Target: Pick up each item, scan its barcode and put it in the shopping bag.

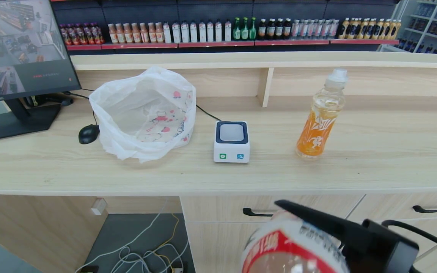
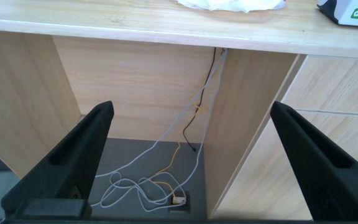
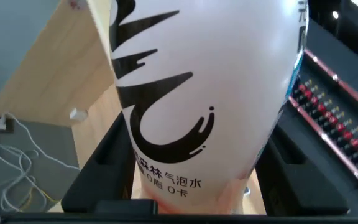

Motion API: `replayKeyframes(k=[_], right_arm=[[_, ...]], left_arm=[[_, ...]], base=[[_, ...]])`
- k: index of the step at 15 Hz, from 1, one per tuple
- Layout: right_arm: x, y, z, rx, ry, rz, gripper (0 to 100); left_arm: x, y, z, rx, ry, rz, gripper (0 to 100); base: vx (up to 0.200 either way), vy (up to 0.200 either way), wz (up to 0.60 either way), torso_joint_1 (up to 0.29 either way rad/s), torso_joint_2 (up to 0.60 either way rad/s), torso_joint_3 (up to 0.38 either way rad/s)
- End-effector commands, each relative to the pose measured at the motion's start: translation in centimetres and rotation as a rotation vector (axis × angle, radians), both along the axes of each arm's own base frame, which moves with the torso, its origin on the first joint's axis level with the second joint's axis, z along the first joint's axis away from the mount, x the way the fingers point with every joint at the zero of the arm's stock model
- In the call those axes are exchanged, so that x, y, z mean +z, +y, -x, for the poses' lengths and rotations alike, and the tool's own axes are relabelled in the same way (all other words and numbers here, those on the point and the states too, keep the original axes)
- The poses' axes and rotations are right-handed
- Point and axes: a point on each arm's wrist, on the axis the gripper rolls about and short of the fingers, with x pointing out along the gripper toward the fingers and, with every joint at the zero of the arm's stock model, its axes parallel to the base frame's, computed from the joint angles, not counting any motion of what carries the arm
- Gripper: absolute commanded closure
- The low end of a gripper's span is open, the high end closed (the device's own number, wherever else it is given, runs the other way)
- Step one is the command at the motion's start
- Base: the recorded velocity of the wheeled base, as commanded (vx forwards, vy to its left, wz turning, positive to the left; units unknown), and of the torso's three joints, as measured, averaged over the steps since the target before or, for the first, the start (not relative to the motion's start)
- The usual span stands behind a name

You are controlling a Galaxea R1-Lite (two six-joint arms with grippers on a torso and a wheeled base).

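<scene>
My right gripper (image 1: 309, 227) is shut on a clear bottle with a red and white label (image 1: 294, 246), held up in front of the counter, above the height of its top. In the right wrist view the bottle (image 3: 197, 106) sits between the black fingers (image 3: 98, 174). On the counter stand an orange drink bottle (image 1: 320, 117) at the right, a white scanner (image 1: 231, 141) in the middle and an open white shopping bag (image 1: 144, 113) to its left. My left gripper (image 2: 194, 155) is open in front of the counter, a little above the height of its top, facing the leg space, with nothing between its fingers.
A monitor (image 1: 17, 49) on a black stand and a black mouse (image 1: 88, 133) occupy the counter's left end. Drawers with black handles (image 1: 434, 208) sit under the counter at the right. Loose cables (image 1: 142, 250) lie on the floor in the leg space. Shelves of bottles (image 1: 226, 30) line the back.
</scene>
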Motion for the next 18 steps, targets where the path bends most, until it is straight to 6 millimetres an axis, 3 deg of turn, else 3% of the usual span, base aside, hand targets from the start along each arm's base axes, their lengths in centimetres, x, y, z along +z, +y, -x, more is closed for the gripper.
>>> replayKeyframes(k=[1, 4, 6, 9, 18], right_arm=[[0.4, -1.3, -1.5, -0.057, 0.096, -0.137, 100], [2.7, -2.0, -3.1, -0.099, 0.288, -0.436, 100], [2.4, -2.4, -3.5, -0.057, 0.467, -0.572, 100], [2.9, -3.7, -4.1, -0.036, 0.571, -0.707, 100], [3.8, -6.8, -7.8, -0.103, 0.578, -0.855, 100]], left_arm=[[0.0, 0.0, 0.0, 0.001, 0.0, 0.0, 0], [0.0, 0.0, 0.0, 0.001, 0.0, 0.0, 0], [0.0, 0.0, 0.0, 0.001, 0.0, 0.0, 0], [0.0, 0.0, 0.0, 0.001, 0.0, 0.0, 0], [0.0, 0.0, 0.0, -0.002, 0.0, 0.0, 0]], base=[[0.0, 0.0, 0.0, 0.0, 0.0, 0.0], [0.0, 0.0, 0.0, 0.0, 0.0, 0.0], [0.0, 0.0, 0.0, 0.0, 0.0, 0.0], [0.0, 0.0, 0.0, 0.0, 0.0, 0.0], [0.0, 0.0, 0.0, 0.0, 0.0, 0.0]])
